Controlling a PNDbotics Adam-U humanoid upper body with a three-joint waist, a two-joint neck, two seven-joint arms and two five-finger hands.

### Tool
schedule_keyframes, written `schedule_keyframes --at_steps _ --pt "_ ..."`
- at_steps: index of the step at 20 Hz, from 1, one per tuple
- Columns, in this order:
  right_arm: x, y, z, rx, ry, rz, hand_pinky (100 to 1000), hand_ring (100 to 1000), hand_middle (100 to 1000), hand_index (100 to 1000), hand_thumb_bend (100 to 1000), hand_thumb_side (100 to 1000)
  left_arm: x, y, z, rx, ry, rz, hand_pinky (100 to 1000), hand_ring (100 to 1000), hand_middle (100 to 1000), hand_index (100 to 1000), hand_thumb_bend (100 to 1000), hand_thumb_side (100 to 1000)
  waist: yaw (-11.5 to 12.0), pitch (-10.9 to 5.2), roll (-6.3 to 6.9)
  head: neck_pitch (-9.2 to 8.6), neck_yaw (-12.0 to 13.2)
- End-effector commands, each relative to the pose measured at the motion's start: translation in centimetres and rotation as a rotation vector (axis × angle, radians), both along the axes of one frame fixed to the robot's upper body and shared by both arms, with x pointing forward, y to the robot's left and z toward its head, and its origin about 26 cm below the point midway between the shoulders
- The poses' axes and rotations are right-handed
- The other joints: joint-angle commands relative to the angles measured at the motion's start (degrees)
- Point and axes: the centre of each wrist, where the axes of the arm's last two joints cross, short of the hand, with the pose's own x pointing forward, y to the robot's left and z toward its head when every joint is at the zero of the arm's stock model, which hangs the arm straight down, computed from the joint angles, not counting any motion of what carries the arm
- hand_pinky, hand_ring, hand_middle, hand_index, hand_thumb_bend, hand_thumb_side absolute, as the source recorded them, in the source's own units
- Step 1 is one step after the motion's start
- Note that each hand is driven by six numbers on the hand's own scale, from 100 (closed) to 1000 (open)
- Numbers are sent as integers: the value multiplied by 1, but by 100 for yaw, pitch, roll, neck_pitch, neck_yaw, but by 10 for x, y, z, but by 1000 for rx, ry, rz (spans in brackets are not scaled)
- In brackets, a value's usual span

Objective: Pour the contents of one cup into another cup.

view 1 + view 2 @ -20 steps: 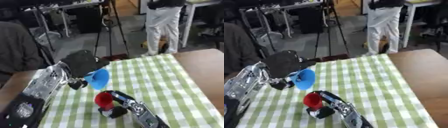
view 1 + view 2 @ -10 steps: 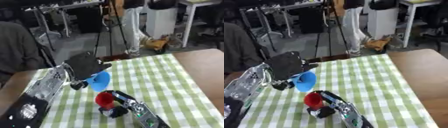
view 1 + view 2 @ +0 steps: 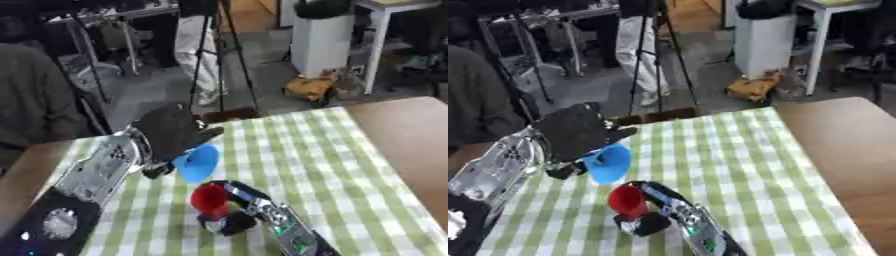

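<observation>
- Red cup (image 3: pixel 208 199) sits nearest me, held by my right hand (image 3: pixel 229 220), whose fingers curl round its base just above the green-checked cloth (image 3: pixel 324 165) on the counter (image 3: pixel 407 135).
- Just beyond and above it, my left hand (image 3: pixel 171 136) has its fingers wrapped round the blue cup (image 3: pixel 197 163), tipped on its side with the mouth facing sideways.
- To pour well, I should keep the blue lip directly over the red mouth, hold the red cup steady and level, and tilt slowly.
</observation>
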Motion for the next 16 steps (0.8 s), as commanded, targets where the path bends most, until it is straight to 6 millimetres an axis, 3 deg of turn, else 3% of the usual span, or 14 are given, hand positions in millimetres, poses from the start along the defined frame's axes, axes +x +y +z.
schedule_keyframes --at_steps 1,16 --pt "3 4 13 13 -36 5 810 800 686 822 165 153 -3 -1 14 -1 -62 -10 748 370 226 573 552 100 3 -79 -15 -12 -7" --pt "4 3 13 12 -38 0 808 799 685 820 165 151 -5 -4 12 26 -99 -23 752 365 216 570 574 100 4 -82 0 5 -12"
